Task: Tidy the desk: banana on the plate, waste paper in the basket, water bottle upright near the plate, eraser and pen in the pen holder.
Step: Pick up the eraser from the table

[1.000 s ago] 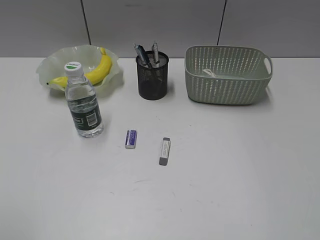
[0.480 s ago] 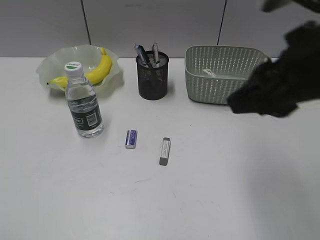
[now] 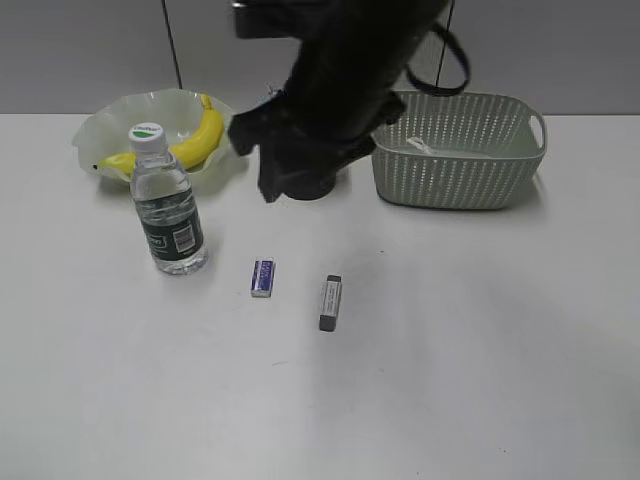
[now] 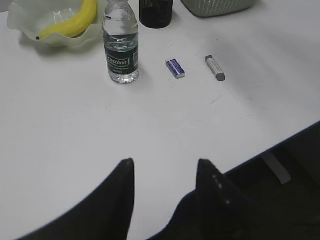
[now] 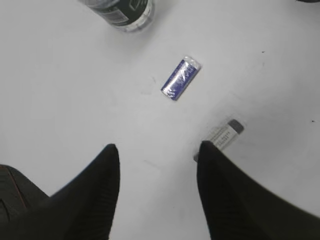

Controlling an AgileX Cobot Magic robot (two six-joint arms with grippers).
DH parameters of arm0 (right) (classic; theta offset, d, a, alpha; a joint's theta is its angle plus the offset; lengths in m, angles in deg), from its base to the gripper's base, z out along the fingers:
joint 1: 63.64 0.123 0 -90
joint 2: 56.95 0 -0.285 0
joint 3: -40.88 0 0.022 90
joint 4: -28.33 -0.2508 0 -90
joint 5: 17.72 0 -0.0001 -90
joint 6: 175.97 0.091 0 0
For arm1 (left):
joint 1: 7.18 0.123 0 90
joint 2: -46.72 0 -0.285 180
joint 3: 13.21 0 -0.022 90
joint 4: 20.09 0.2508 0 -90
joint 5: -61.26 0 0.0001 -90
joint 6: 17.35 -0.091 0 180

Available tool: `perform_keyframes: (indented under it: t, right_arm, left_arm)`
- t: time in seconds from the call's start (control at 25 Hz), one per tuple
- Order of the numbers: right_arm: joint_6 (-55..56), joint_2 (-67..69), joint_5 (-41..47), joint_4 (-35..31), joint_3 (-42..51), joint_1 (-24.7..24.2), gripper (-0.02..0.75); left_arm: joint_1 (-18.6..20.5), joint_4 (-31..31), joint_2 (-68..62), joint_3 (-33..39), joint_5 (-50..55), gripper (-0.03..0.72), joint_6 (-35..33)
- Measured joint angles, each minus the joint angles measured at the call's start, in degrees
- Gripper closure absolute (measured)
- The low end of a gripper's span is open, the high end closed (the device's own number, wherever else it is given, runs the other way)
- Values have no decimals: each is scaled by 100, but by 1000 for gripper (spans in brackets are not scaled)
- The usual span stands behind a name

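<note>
We see the desk (image 3: 480,360) carrying the basket (image 3: 458,150), holding the waste paper (image 3: 420,146). The plate (image 3: 100,135) holds the banana (image 3: 200,135). The right arm (image 3: 340,70) hides the pen holder. The water bottle (image 3: 167,205) stands upright before the plate. Two erasers, grey (image 3: 330,302) and blue (image 3: 262,277), lie apart on the desk. Right gripper (image 5: 157,155) hangs parted, empty, above them; left gripper (image 4: 165,170) parted, empty, near the desk edge.

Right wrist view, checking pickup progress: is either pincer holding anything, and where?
Nothing is held; both the right pincer and left pincer are open and empty.
</note>
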Motion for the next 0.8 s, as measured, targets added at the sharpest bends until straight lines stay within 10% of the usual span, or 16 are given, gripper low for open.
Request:
perform_keyframes:
  t: [0.44, 0.8]
  right_arm:
    - [1662, 2735, 1519, 563, -3255, 326, 334]
    - [2090, 3555, 1537, 641, -3663, 331, 334]
  left_arm:
    - [0, -12, 317, 5, -39, 379, -31]
    - [0, -14, 573, 5, -50, 379, -41]
